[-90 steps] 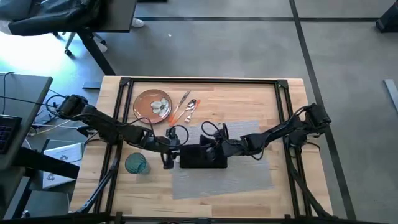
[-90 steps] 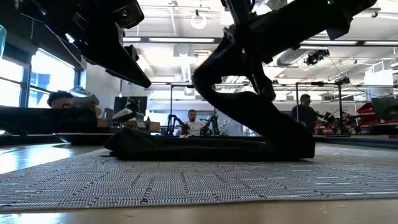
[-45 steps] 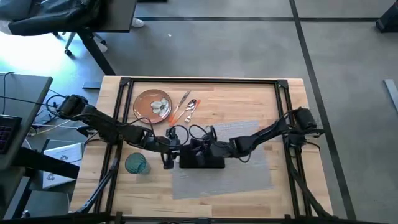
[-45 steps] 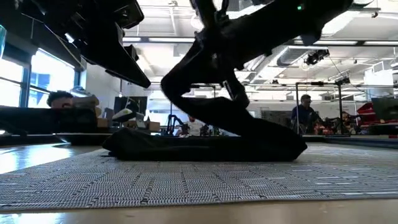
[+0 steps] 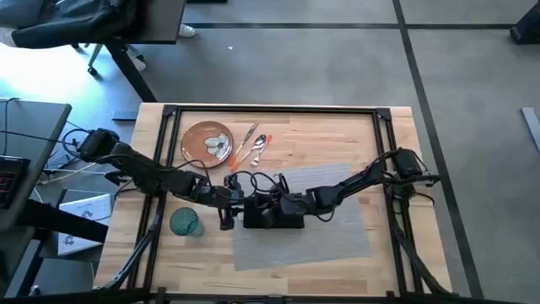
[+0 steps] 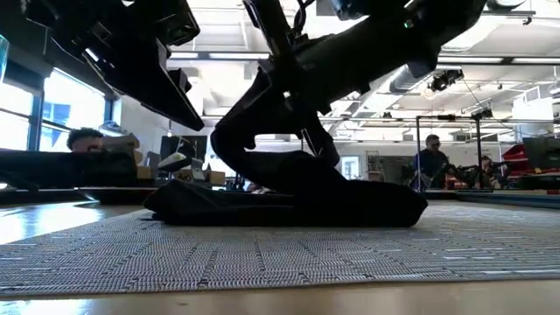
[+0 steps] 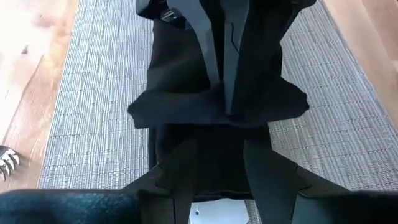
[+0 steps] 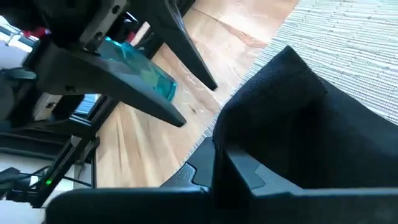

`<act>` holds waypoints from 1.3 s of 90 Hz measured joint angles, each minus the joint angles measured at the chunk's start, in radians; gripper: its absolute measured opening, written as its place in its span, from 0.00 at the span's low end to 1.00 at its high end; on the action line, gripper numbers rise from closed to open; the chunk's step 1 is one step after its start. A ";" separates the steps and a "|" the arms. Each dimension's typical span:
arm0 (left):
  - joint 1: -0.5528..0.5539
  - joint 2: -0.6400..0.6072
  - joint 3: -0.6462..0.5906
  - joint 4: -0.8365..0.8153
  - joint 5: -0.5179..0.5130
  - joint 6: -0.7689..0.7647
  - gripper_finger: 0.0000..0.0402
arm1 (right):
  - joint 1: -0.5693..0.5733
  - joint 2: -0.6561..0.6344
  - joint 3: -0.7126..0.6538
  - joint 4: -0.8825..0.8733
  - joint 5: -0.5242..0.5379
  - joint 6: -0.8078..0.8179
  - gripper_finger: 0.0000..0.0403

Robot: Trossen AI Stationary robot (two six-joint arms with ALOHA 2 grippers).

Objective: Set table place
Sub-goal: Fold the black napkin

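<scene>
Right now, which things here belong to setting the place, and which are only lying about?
Belong: placemat, napkin (right tool shut on it, left tool open beside it), plate, cutlery, teal glass, table.
Lying about: chair, side desk, cables, all off the table.

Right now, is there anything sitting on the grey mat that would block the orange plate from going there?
Yes. The black napkin lies on the grey mat's left part, with the right gripper working on it. The rest of the mat looks bare, so the plate could land there.
</scene>
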 joint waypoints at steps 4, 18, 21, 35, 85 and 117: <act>0.000 0.000 0.000 0.001 0.000 0.000 0.30 | 0.000 0.000 0.000 0.006 0.000 -0.005 0.01; 0.000 0.000 0.000 0.000 0.000 0.000 0.30 | 0.000 0.000 0.000 0.008 0.000 -0.007 0.10; 0.000 0.000 0.000 0.000 0.000 0.000 0.30 | 0.001 0.001 0.000 0.010 0.000 -0.007 0.13; 0.000 0.000 0.000 0.000 0.000 0.000 0.30 | 0.001 0.003 0.000 0.015 0.009 -0.020 0.29; 0.000 0.018 0.001 0.095 0.066 -0.004 0.30 | -0.024 -0.149 -0.001 -0.275 -0.198 -0.324 0.48; 0.025 0.257 0.000 0.152 0.068 0.006 0.30 | 0.052 -0.056 -0.105 -0.331 0.009 -0.503 0.48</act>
